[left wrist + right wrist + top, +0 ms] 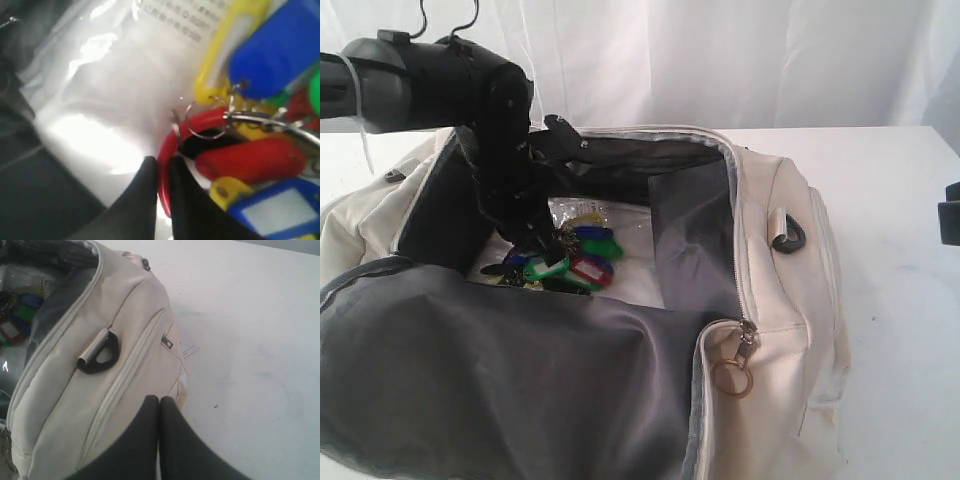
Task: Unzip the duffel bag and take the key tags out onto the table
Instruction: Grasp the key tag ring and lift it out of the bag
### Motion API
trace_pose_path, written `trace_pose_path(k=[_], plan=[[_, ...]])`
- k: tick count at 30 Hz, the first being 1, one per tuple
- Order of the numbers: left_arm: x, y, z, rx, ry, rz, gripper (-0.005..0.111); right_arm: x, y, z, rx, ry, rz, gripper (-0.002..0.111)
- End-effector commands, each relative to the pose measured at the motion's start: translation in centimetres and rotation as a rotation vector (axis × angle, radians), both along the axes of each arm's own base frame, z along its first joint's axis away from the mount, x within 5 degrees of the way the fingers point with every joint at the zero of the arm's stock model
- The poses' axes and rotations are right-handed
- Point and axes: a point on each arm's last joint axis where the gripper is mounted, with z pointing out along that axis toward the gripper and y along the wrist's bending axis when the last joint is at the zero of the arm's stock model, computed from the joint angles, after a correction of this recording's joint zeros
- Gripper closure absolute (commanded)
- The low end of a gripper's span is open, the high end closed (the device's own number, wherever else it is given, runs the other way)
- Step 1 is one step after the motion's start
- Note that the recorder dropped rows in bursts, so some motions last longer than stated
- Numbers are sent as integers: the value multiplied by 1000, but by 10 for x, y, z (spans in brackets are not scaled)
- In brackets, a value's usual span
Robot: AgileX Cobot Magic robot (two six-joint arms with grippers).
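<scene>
The cream duffel bag (pixel 780 300) lies unzipped on the white table (pixel 890 200), its dark grey lining folded out toward the front. Inside, on a clear plastic packet, sit the key tags (pixel 575 260): red, green, blue and yellow. My left gripper (pixel 525 245) reaches down into the bag. Its fingers are shut on the red ring of the key tags (pixel 167 150). My right gripper (pixel 159 401) is shut with nothing in it, held high over the table to the right of the bag.
A brass ring zipper pull (pixel 732 377) hangs at the bag's front right corner. A black strap loop (pixel 788 233) sits on the bag's right side. The clear plastic packet (pixel 100 100) lines the bag's bottom. White table stretches to the right.
</scene>
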Motion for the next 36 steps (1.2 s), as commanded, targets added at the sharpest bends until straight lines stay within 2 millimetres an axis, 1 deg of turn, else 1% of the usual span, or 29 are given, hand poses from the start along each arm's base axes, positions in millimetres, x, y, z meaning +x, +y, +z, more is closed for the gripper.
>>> trace_pose_path(k=[1,2,3,5,9,13,17,26,36], plan=[[-15,-1,55,-122,-1,37,107,1,0,3,6,-17,-6,108],[-20,-2,74,-185,-24,40,107,1,0,3,6,-17,-6,108],[-26,-2,87,-234,-22,40,107,1,0,3,6,-17,-6,108],[-36,-1,107,-287,-22,17,107,1,0,3,6,-17,-6,108],[-56,10,132,-292,-24,-6,107,1,0,3,6,-17,-6,108],[-68,17,142,-275,5,-15,107,1,0,3,6,-17,-6,108],[-74,18,147,-289,24,-39,107,1,0,3,13,-13,-11,108],[-81,16,151,-324,51,-76,107,1,0,3,13,-13,-11,108],[-105,36,182,-313,-31,-85,107,1,0,3,13,-13,-11,108]])
